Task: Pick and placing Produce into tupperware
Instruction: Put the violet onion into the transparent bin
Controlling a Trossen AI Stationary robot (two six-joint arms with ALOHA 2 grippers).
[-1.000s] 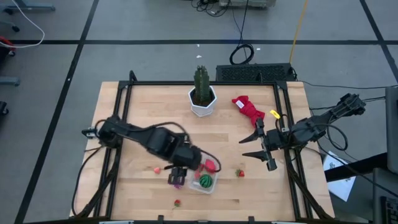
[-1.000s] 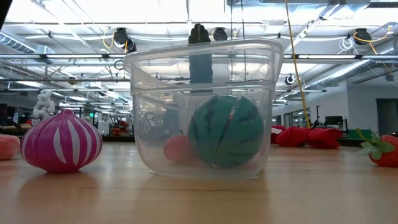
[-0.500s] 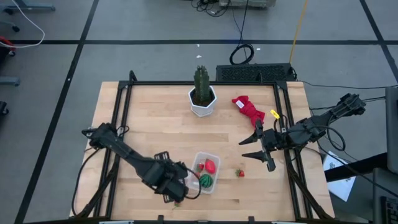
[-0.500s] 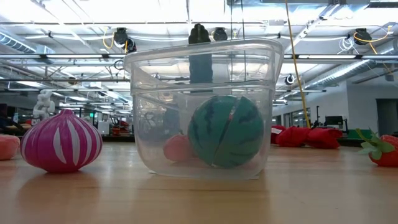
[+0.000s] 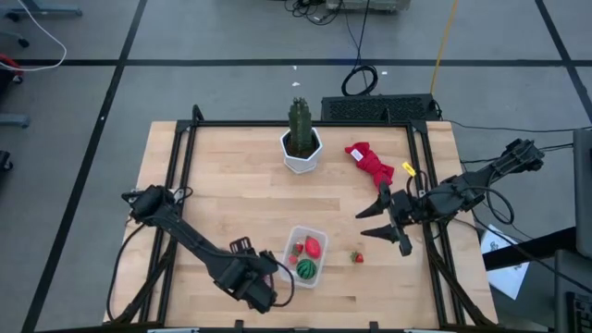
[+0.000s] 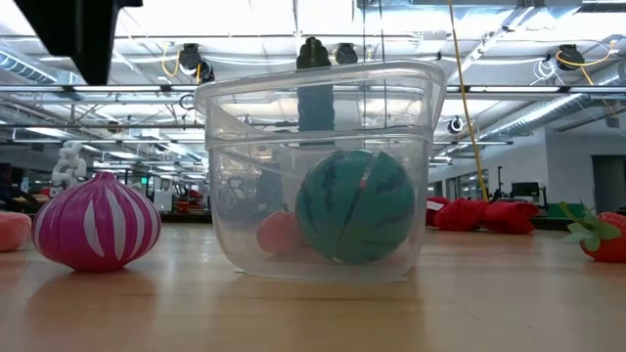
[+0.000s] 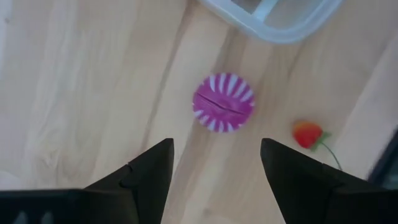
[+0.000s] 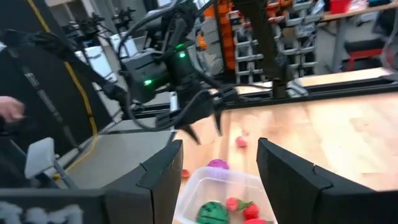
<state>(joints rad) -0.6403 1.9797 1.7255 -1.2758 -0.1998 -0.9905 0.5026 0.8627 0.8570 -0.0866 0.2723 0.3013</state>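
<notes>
L gripper (image 7: pixel 214 171) hangs over the table's front edge, left of centre, above the purple onion (image 7: pixel 223 103). Fingers apart, nothing between them; onion lies on the bare wood in the gap ahead of them, untouched. A small strawberry (image 7: pixel 308 134) sits just beside the onion, closer to the front edge.

Tub (image 5: pixel 305 255) stands near the front edge, about mid-table, upright, no lid. Inside: green striped melon (image 6: pixel 356 205) at the end toward the front edge, a larger red piece (image 5: pixel 313 246) behind it, plus a small red bit (image 5: pixel 297 248) by the left wall. Low view also shows a pinkish piece (image 6: pixel 280 234) behind the melon; can't tell which item that is. Onion (image 6: pixel 96 221) stands on the table beside the tub, not touching.

Another strawberry (image 5: pixel 356 257) lies on the table right of the tub, apart from it.

R gripper (image 5: pixel 381 222) held off the table toward the right edge, well apart from the tub. Fingers apart, empty.

Cactus (image 5: pixel 301 134) in white pot at back centre; red cloth (image 5: pixel 367 161) at back right.
</notes>
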